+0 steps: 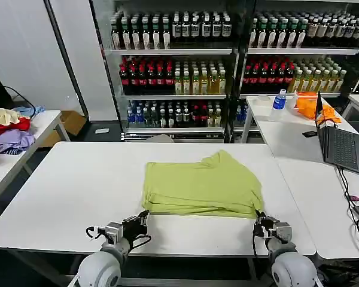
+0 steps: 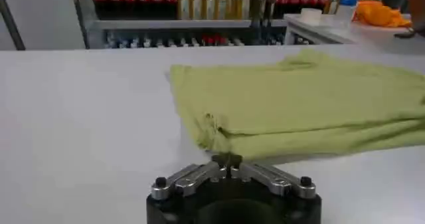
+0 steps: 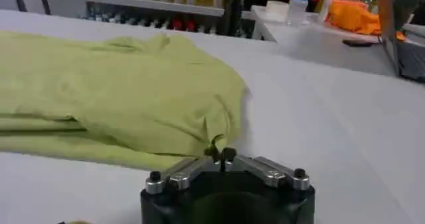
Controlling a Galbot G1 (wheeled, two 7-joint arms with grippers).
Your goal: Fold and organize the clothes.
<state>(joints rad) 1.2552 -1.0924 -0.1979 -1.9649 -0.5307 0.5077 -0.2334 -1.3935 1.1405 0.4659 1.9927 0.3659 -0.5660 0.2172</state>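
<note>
While the lime T-shirt [image 1: 202, 186] lies folded flat on the white table [image 1: 72, 191], centre of the head frame, you've got both grippers low at the near table edge. Left gripper [image 1: 145, 216] sits lower left of centre, at the shirt's near left corner; in the left wrist view its fingertips [image 2: 228, 160] are nearly closed, probably with a thin layer of cloth between them, tips right at the shirt's folded hem [image 2: 279, 145]. Right gripper [image 1: 259, 217] sits lower right, at the shirt's near right corner; the right wrist view shows its fingertips [image 3: 222, 157] pressed together against the cloth edge, can't tell whether fabric is actually pinched. Shirt has a sleeve bump at its far edge. Laptop [image 1: 341, 143] on the side table at right, garment pile [image 1: 9, 131] at upper left
</note>
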